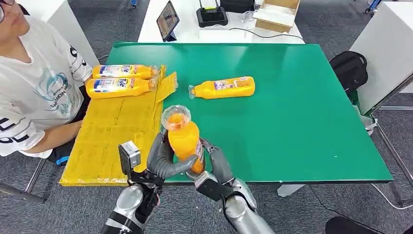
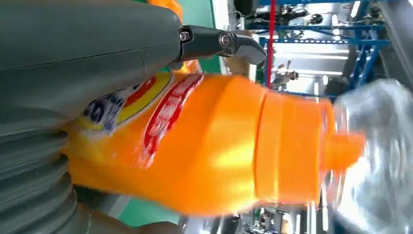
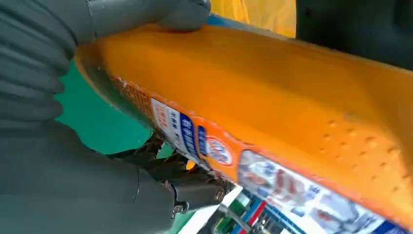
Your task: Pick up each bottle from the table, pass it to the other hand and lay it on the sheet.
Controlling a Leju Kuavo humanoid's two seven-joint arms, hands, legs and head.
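Note:
An orange bottle with a clear cap stands upright above the table's front edge, held between both hands. My left hand wraps its left side, thumb across the front. My right hand grips its lower right side. The same bottle fills the left wrist view, and its labelled body crosses the right wrist view. Another orange bottle lies on its side on the green table. Two more bottles lie side by side at the far end of the yellow sheet.
A person in a white T-shirt sits at the table's left, forearm beside the sheet. Behind the table a white desk holds a tablet, a black device and a cardboard box. A black bag sits at the right.

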